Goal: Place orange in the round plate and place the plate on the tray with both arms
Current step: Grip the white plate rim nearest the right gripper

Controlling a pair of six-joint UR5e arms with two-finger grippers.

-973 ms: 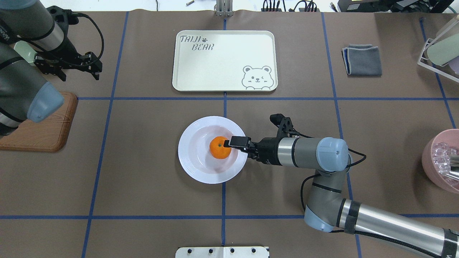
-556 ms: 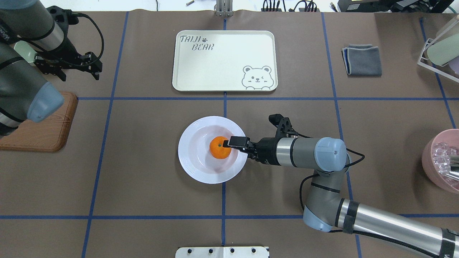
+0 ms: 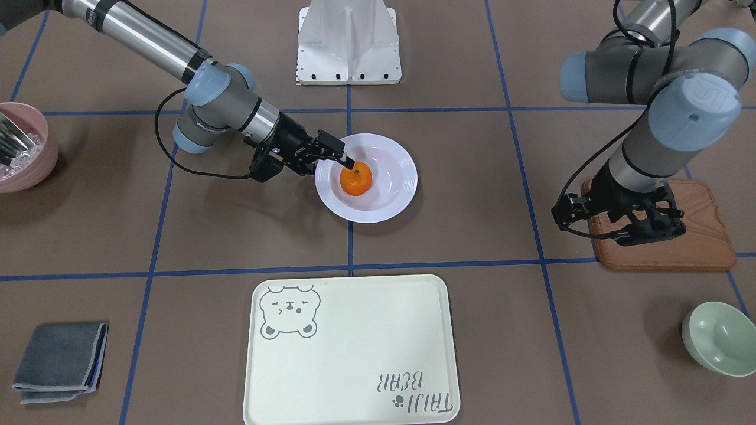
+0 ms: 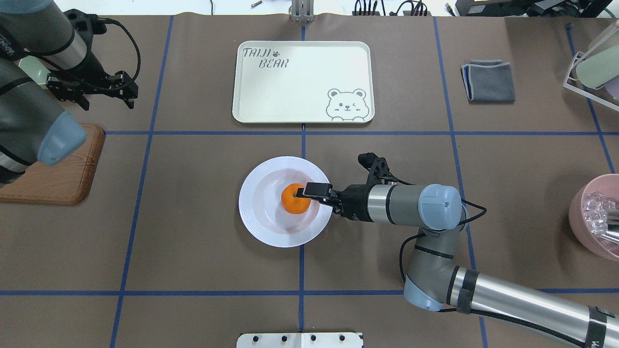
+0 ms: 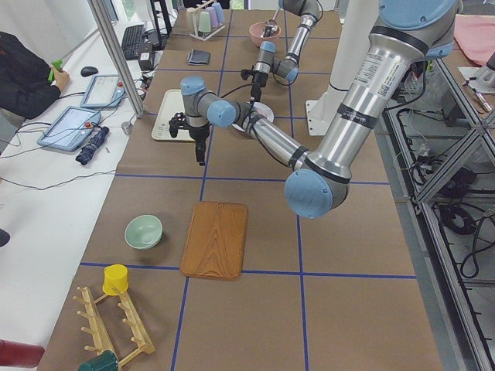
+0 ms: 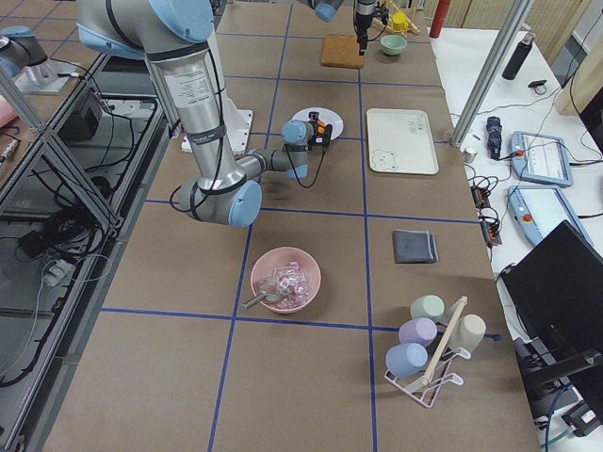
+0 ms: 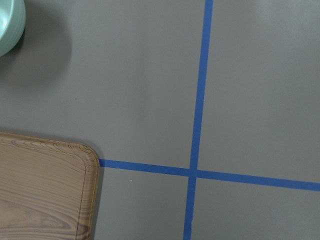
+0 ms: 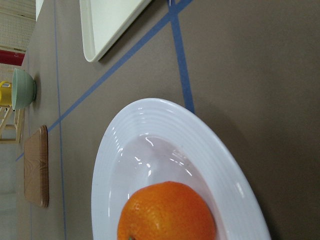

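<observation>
**A:** Start big. What is the setting?

**B:** A long table [image 4: 193,241] covered in brown, divided into squares by blue tape [image 4: 302,145]. Along one side runs a white bench with tablets, where a person's dark sleeve [image 5: 23,77] shows.

**A:** And the arms?

**B:** The right arm [image 4: 508,299] comes in from the near right corner and bends at the elbow. Its wrist slants about midway between level and straight down and points across the table toward the robot's left. The right gripper [image 4: 300,193] reaches over the plate's rim, with its tip at the top of the fruit. From above the fingers read as one black bar, so I cannot tell whether they are apart or together.

**A:** The other one?

**B:** The left arm [image 4: 29,111] is folded up at the far left with its wrist pointing down. The left gripper [image 4: 108,102] hangs above bare table just past the wooden board [image 4: 63,183], fingers spread wide and holding nothing.

**A:** The task's things?

**B:** The tray [image 4: 300,77] lies flat at the far middle, one tape line beyond the plate, with nothing on it. The round plate [image 4: 256,217] stands on the table at the centre. A pink bowl [image 4: 585,227] is at the right edge, a green bowl [image 3: 717,345] beyond the board, and a folded grey cloth [image 4: 488,82] to the tray's right.

**A:** The fruit?

**B:** The orange [image 4: 292,204] sits in the plate's sunken middle.
</observation>
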